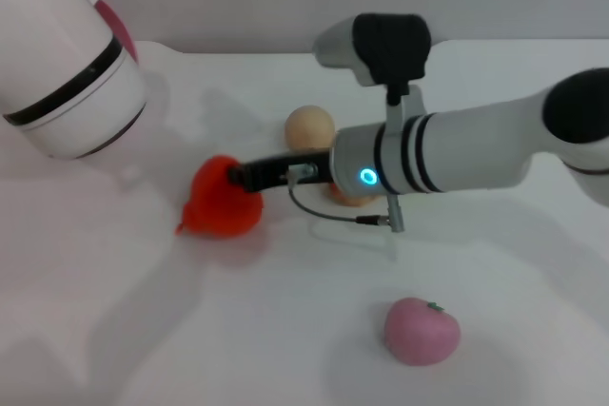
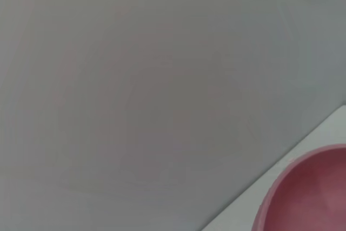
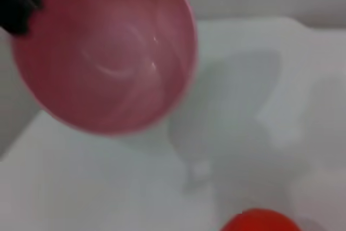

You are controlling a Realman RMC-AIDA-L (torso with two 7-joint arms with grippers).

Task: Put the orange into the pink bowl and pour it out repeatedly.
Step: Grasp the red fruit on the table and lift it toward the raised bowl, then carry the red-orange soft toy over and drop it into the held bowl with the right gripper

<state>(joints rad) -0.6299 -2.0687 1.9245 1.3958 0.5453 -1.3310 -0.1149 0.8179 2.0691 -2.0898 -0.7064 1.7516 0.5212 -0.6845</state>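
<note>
The orange [image 1: 221,201] is held up off the white table, left of centre, its stem pointing front-left. Its top also shows in the right wrist view [image 3: 259,221]. My right gripper [image 1: 238,176] reaches in from the right and holds the orange by its upper right side. The pink bowl [image 3: 108,52] is held up in the air, tilted with its empty inside facing the right wrist camera. My left gripper [image 3: 21,4] is shut on its rim. In the head view only a sliver of the bowl [image 1: 119,30] shows behind the left arm. Its rim also shows in the left wrist view [image 2: 308,193].
A beige round toy [image 1: 310,127] sits behind the right arm and another beige piece [image 1: 352,199] is partly hidden under it. A small pink apple-like toy [image 1: 422,330] lies at the front right. The left arm's white body [image 1: 67,64] fills the back left.
</note>
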